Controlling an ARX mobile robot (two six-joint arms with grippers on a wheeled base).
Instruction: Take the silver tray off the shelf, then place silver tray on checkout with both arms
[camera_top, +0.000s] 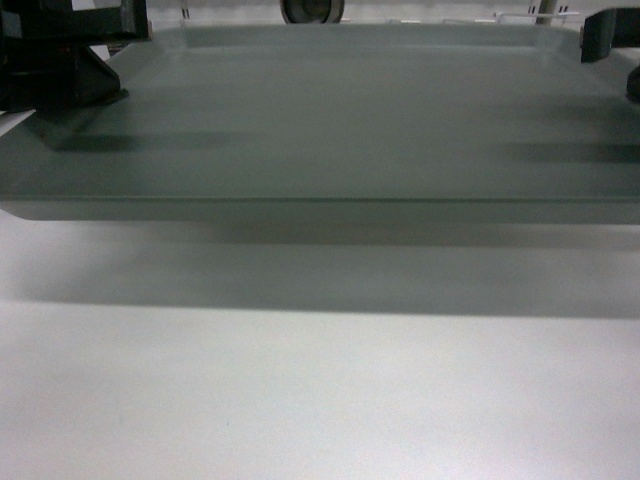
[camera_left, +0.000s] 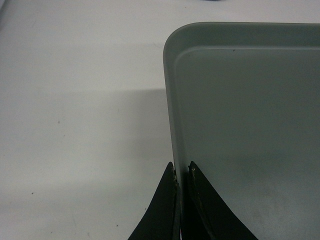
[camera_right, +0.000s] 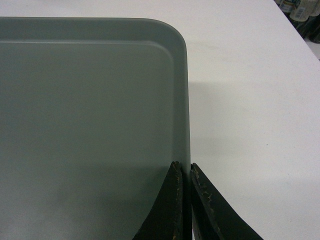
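Observation:
The silver tray (camera_top: 330, 120) fills the upper half of the head view, hanging a little above the white checkout (camera_top: 320, 400) and casting a shadow on it. My left gripper (camera_left: 181, 170) is shut on the silver tray (camera_left: 240, 125) at its left rim, one finger inside and one outside. My right gripper (camera_right: 183, 169) is shut on the silver tray (camera_right: 85, 125) at its right rim in the same way. In the head view the left gripper (camera_top: 75, 80) shows at the top left and the right gripper (camera_top: 612, 45) at the top right. The shelf is barely in view.
The white checkout (camera_left: 75, 125) spreads wide to the left of the tray, and the checkout (camera_right: 255, 110) also runs to its right. Several bottles (camera_right: 300, 12) stand beyond the counter's far right corner. A round dark object (camera_top: 312, 10) sits behind the tray's far edge.

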